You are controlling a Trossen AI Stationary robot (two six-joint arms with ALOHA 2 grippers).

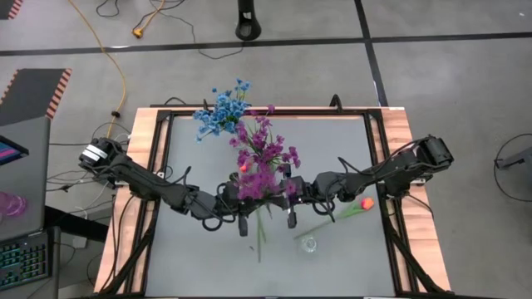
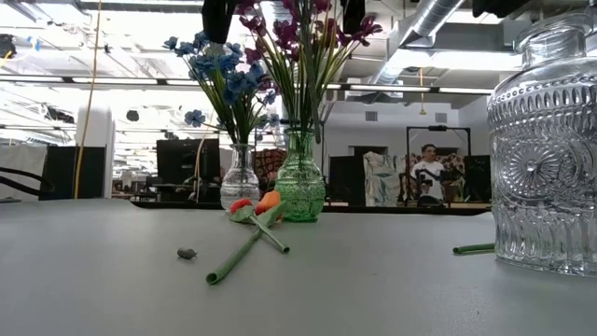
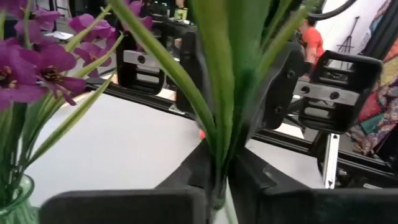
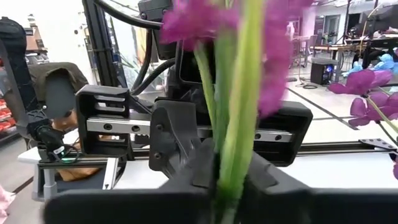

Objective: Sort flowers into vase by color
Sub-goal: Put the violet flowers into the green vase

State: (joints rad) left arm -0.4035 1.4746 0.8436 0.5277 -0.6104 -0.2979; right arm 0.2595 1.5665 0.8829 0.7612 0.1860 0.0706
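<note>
Green vase (image 2: pixel 299 189) holds purple flowers (image 2: pixel 303 33), clear vase (image 2: pixel 241 179) holds blue flowers (image 2: pixel 217 75). Left claw (image 3: pixel 217 180) and right claw (image 4: pixel 227 180) both clamp one purple sprig (image 1: pixel 259 176) mid-surface. Orange tulip (image 1: pixel 364 203) lies flat near right edge; front surface open.

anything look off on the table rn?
Yes: both the left gripper and the right gripper are clamped on one purple sprig. Two orange-red tulips lie on the table, unsorted, by the green vase.
</note>
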